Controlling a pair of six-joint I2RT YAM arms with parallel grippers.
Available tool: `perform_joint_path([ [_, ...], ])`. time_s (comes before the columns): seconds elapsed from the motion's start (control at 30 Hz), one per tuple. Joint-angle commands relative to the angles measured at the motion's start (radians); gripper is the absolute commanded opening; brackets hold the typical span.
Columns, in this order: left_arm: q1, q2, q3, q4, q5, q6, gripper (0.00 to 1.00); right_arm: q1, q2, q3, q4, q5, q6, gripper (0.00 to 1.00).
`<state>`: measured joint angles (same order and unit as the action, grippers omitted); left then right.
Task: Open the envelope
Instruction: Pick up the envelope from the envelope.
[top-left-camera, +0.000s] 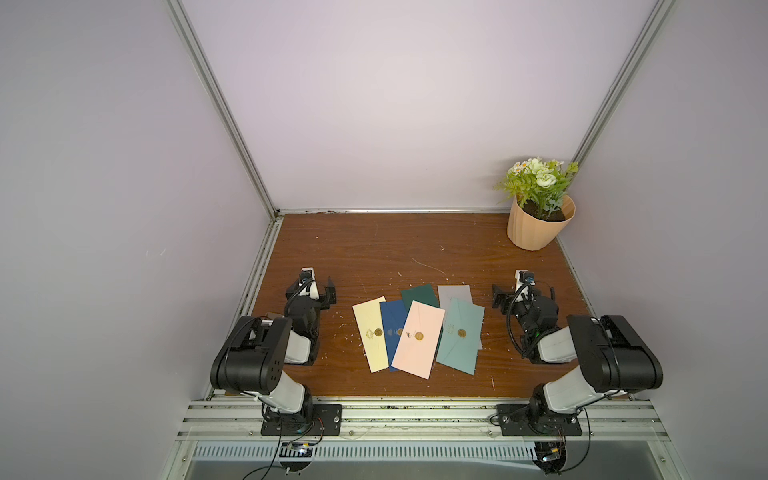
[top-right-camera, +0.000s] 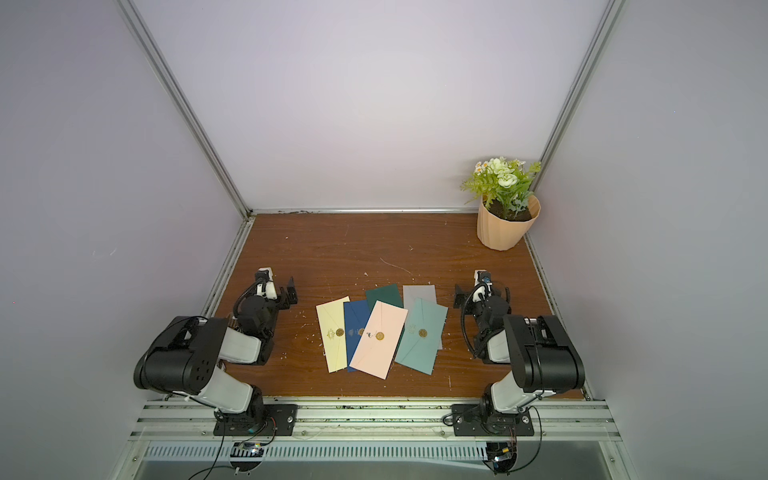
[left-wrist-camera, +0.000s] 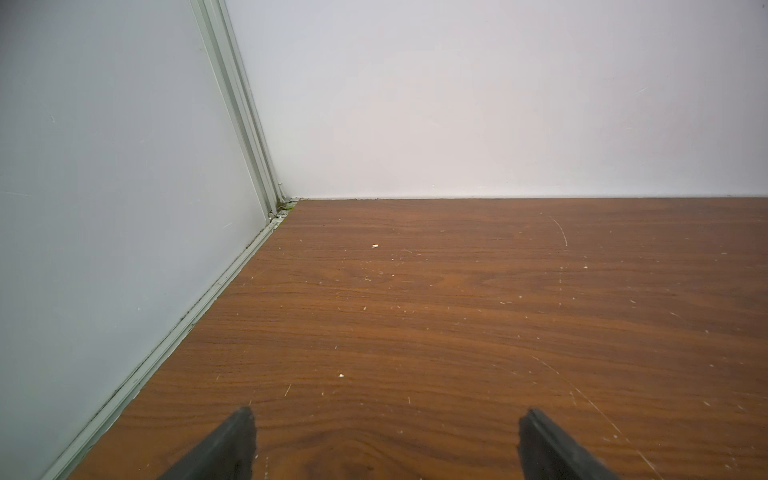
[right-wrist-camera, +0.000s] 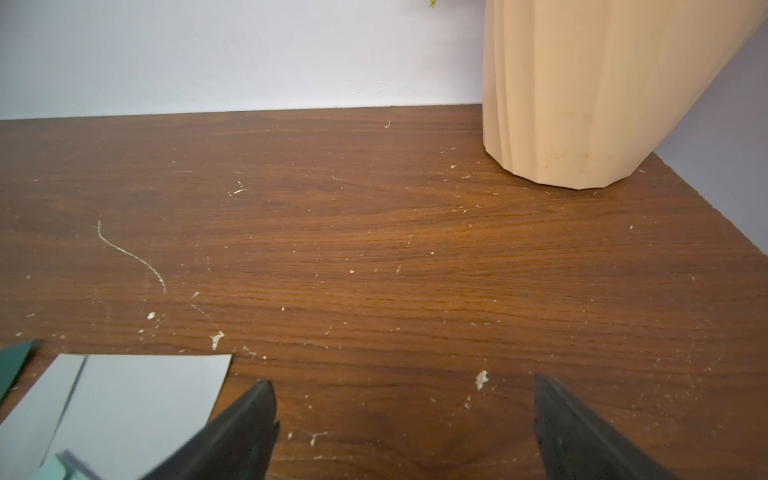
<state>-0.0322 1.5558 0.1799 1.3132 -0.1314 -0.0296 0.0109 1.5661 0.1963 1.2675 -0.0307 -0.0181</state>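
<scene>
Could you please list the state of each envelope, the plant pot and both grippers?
Pale yellow paper envelope: flat, sealed shut.
Navy blue paper envelope: partly covered, seal showing.
Pink paper envelope: topmost, sealed shut.
Teal paper envelope: sealed shut.
Dark green paper envelope: mostly covered, unclear.
Grey paper envelope: mostly covered, unclear.
Peach ribbed plant pot: upright.
Left gripper: open, empty.
Right gripper: open, empty.

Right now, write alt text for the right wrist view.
The right gripper spreads its black fingers over a scratched brown wooden table. A ribbed peach plant pot stands ahead; a pale grey paper envelope and a dark green envelope lie beside one finger.
</scene>
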Motion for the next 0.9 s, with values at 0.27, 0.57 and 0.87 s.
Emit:
perform_joint_path([
  [0.27,0.009,-0.060,0.015,-0.006,-0.033,-0.006,1.00,0.000,-0.040,0.028,0.035,0.068,0.033,1.00],
  [0.57,-0.097,-0.397,0.200,-0.450,-0.055,-0.085,1.00,0.045,-0.358,0.343,-0.664,0.161,0.174,1.00],
  [0.87,-0.119,-0.476,0.417,-0.820,0.266,-0.397,0.95,0.207,-0.486,0.581,-1.126,0.147,0.241,0.99],
])
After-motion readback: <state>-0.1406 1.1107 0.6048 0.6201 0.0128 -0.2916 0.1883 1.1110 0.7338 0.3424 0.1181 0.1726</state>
